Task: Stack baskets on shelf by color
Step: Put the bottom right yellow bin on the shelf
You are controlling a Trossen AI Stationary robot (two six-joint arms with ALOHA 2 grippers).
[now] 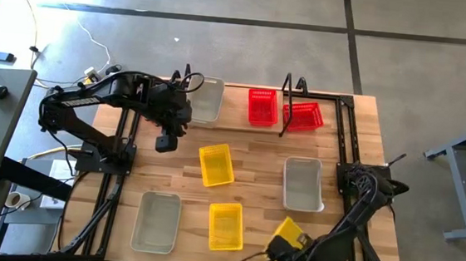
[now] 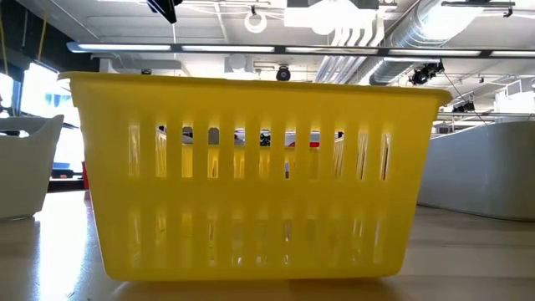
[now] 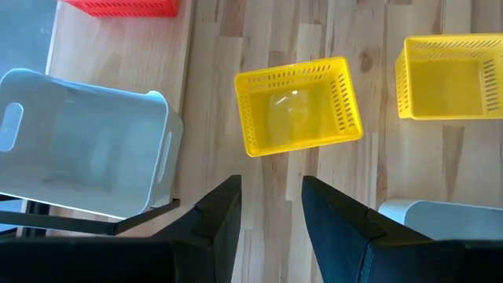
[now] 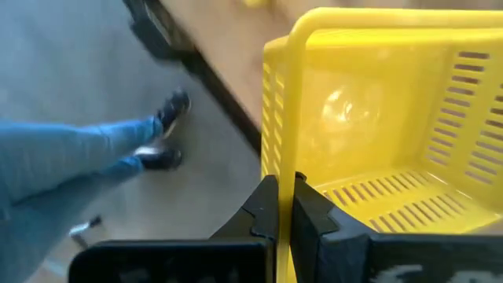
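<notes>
So the right gripper [image 4: 284, 206] is down at the near right edge of the table with its fingers pinched tight on the thin rim wall of a yellow rectangular plastic mesh basket [image 4: 393, 118], one finger inside and one outside. That basket sits tilted, just inside the table's near edge in the high view. Good spot to take it, I'd say: these things look feather-light and a bit flexy, so a rim pinch should carry it fine, though the slick plastic might swing or slip if the arm moves fast. Further out, two more yellow baskets [image 1: 216, 164] lie mid-table, one nearer than the other, and two translucent grey-white baskets [image 1: 302, 184] sit either side of them, one on the right, one near left. The left gripper [image 3: 271, 206] hangs over the far left part of the table, fingers spread and empty, just beside a third grey-white basket [image 1: 207, 100] at the far edge. Two red mesh baskets [image 1: 262, 107] sit far right by the black metal rod shelf [image 1: 286, 101]. Beyond the table a person's leg in blue jeans [image 4: 78, 153] shows.
</notes>
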